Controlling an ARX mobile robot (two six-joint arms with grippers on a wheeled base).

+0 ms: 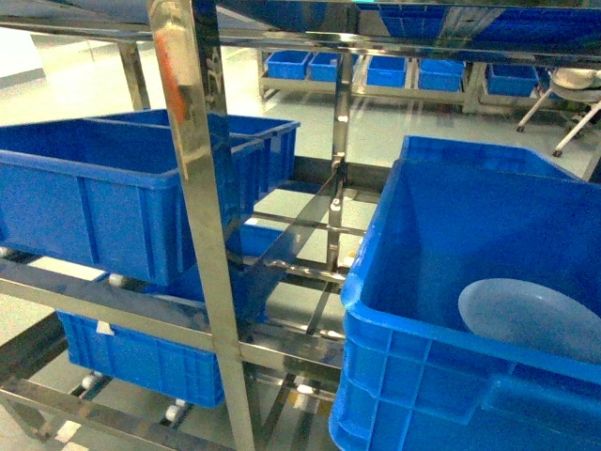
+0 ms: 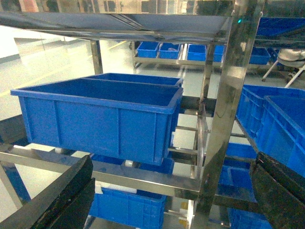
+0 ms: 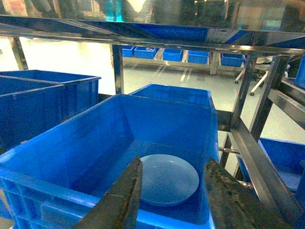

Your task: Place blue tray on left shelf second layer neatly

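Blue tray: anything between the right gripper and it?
Only the crate's own walls. The blue tray lies flat on the floor of a deep blue crate; the right gripper is open above the near rim, so it must reach down over it.

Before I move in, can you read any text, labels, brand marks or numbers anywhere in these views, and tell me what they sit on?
No readable text in any view.
A small white tag sits on the lower dark-blue crate on the left shelf; it is too small and blurred to read.
The blue tray and the crate holding it show no markings.
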